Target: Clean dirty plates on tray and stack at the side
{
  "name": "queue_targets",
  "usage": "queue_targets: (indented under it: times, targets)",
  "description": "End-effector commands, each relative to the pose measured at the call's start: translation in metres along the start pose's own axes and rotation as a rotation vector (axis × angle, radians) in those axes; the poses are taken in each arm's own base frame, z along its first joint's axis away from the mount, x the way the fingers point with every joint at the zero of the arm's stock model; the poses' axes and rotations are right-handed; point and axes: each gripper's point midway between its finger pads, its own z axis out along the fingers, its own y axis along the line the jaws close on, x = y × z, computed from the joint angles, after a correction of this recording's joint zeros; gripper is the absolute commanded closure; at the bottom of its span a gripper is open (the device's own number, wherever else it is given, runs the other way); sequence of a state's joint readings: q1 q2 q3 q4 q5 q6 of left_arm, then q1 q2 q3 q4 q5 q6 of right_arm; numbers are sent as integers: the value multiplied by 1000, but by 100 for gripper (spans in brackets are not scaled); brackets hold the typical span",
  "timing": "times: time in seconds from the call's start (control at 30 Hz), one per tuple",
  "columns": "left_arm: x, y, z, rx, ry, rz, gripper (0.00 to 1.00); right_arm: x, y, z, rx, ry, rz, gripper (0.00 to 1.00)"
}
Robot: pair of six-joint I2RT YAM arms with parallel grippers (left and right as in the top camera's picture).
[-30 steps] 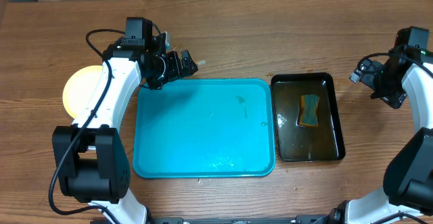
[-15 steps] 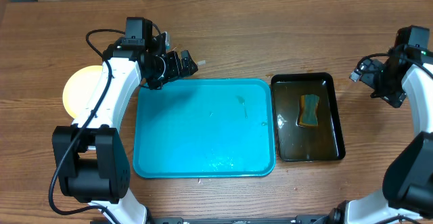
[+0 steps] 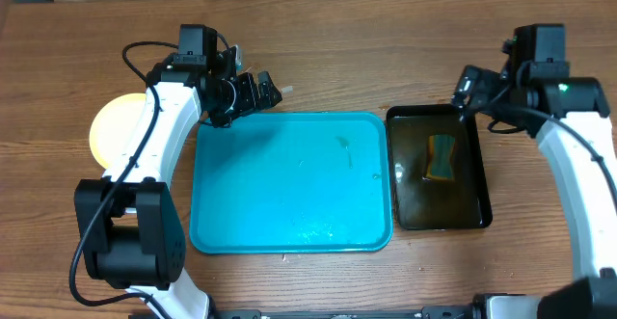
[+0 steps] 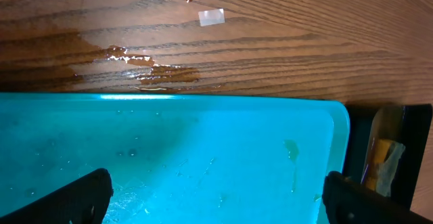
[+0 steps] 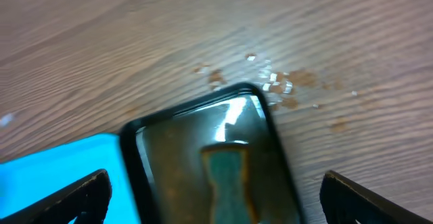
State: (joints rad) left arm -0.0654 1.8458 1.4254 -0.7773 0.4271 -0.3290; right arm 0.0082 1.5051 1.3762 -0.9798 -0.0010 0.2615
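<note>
The turquoise tray lies in the middle of the table with no plates on it, only small specks. It also shows in the left wrist view. A pale yellow plate lies on the table left of the tray, partly under the left arm; whether others lie beneath it I cannot tell. My left gripper is open and empty over the tray's far left corner. My right gripper is open and empty above the far end of the black basin, seen too in the right wrist view.
The black basin of dark liquid holds a green and yellow sponge, also seen in the right wrist view. Wet brown spills lie on the wood behind the tray and behind the basin.
My right arm has swung left from the table's right edge to above the basin's far end. The left arm has not moved.
</note>
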Motion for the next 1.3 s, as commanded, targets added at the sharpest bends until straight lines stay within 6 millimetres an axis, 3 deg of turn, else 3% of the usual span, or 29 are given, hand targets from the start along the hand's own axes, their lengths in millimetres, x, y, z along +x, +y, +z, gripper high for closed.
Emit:
queue_targets:
  times: [0.0, 0.17, 1.1, 1.27]
  targets:
    - [-1, -8, -12, 17, -25, 41, 0, -2, 21, -19, -45, -50, -41, 0]
    - [-1, -8, -12, 17, -26, 41, 0, 3, 32, -21, -62, -46, -69, 0]
    - [-1, -8, -12, 17, -26, 41, 0, -2, 33, -39, -80, -95, -67, 0]
    - [-1, -8, -12, 17, -26, 41, 0, -3, 34, -50, -91, -124, -68, 0]
